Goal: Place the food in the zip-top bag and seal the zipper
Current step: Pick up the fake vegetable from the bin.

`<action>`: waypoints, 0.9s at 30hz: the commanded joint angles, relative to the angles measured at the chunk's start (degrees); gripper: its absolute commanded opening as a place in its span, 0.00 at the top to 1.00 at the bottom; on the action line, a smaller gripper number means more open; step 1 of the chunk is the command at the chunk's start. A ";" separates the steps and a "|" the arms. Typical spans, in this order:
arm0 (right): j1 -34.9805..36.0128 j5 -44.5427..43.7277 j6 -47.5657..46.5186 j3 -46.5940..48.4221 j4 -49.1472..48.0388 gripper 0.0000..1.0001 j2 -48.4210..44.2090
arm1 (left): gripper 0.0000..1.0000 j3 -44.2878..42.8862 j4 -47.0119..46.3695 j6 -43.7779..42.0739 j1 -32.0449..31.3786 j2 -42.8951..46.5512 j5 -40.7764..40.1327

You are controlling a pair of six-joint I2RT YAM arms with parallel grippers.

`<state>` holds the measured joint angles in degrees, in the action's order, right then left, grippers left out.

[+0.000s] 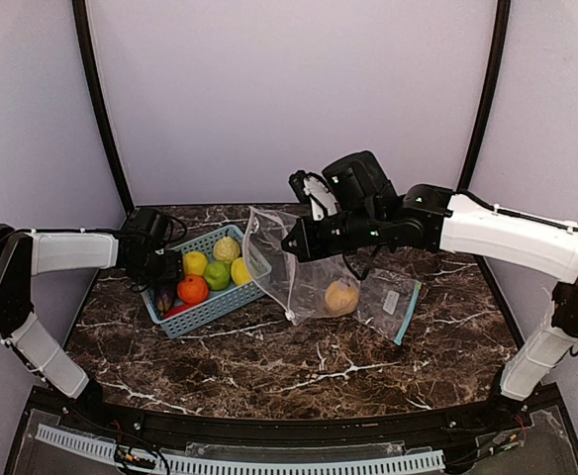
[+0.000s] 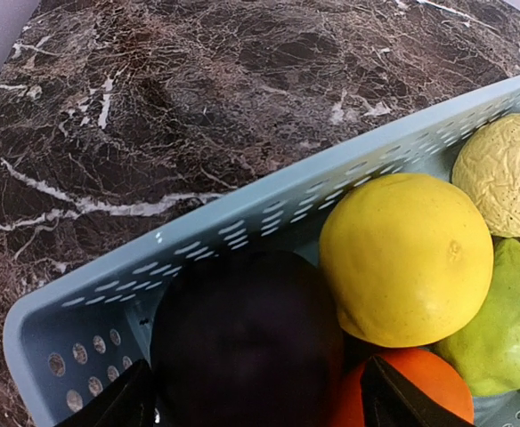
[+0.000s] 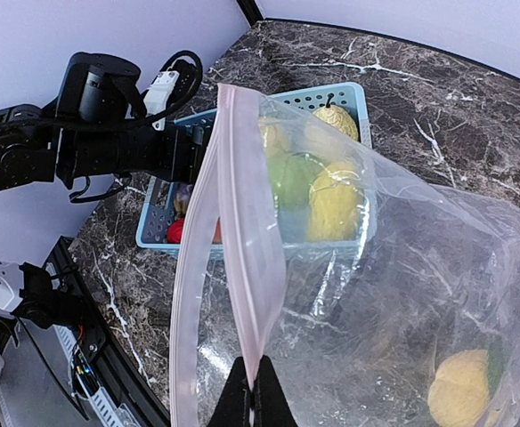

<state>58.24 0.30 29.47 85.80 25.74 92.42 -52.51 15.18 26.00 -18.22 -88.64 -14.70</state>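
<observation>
The food lies in a light-blue basket (image 1: pixel 208 317): a purple eggplant (image 2: pixel 242 338), a yellow lemon (image 2: pixel 407 258), an orange (image 2: pixel 416 382), a green apple (image 2: pixel 509 334) and a pale wrinkled fruit (image 2: pixel 505 173). My left gripper (image 2: pixel 255 407) is open and reaches down into the basket, one finger on each side of the eggplant. The clear zip-top bag (image 1: pixel 304 267) stands open beside the basket. My right gripper (image 3: pixel 258 405) is shut on its pink zipper rim (image 3: pixel 242 267) and holds the mouth up. One yellowish fruit (image 3: pixel 460 391) rests inside the bag.
The basket (image 2: pixel 242 222) sits at the left of the dark marble table (image 1: pixel 299 366), close to the bag's mouth. A flat clear plastic part with a white label and a blue edge (image 1: pixel 393 302) lies right of the bagged fruit. Purple walls enclose the table.
</observation>
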 commanded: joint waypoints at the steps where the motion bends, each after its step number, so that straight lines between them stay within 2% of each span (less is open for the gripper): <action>1: -0.11 0.76 -0.03 -0.72 -1.47 1.00 0.21 | 0.20 -0.37 1.56 -0.47 0.51 -2.34 -0.65; 18: -0.05 0.93 0.24 -1.24 -1.49 1.00 0.04 | 0.16 -1.81 2.14 -2.88 1.85 -6.53 -0.85; 27: -0.10 0.79 0.32 -1.60 -1.55 1.00 -0.29 | 0.26 -3.93 3.11 -3.99 2.13 -7.52 -1.93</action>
<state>58.24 0.67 29.50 84.97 25.69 92.40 -56.01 13.91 22.55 -16.75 -95.18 -15.75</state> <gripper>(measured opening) 0.006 0.750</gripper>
